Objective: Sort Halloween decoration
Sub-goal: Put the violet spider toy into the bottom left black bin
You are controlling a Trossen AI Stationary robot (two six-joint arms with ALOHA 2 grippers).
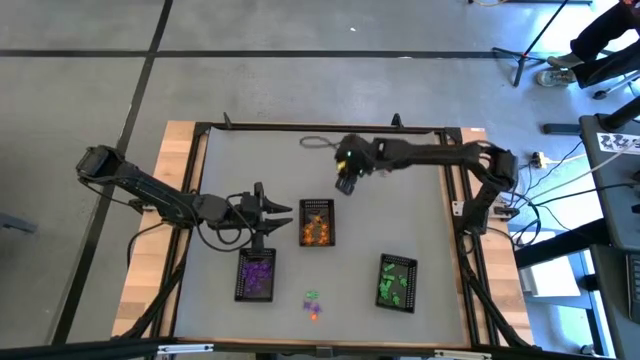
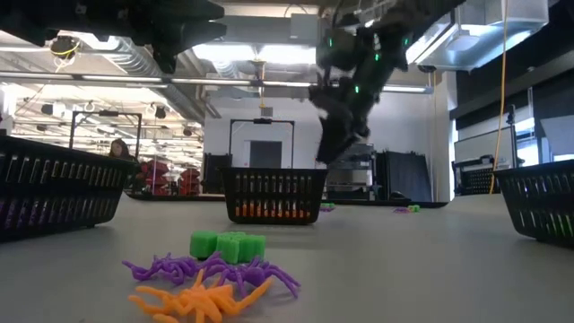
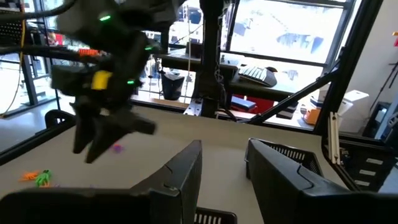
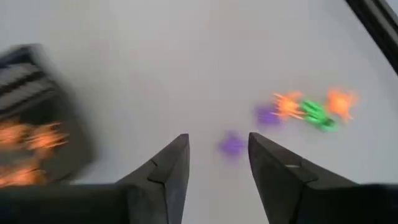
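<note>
The right gripper [image 1: 346, 186] hangs above the table, far of the orange tray [image 1: 316, 222], fingers parted and empty; a drop looks just made, so next comes a descent on the loose trinkets [image 4: 305, 109], likely the purple one [image 4: 232, 144]; the left gripper [image 1: 284, 212] waits open beside the purple tray [image 1: 256, 276].

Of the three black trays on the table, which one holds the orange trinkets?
The middle tray, nearest the table's centre, beside the left gripper. Its contents are orange; the tray below it holds purple pieces, and the right tray holds green ones.
</note>
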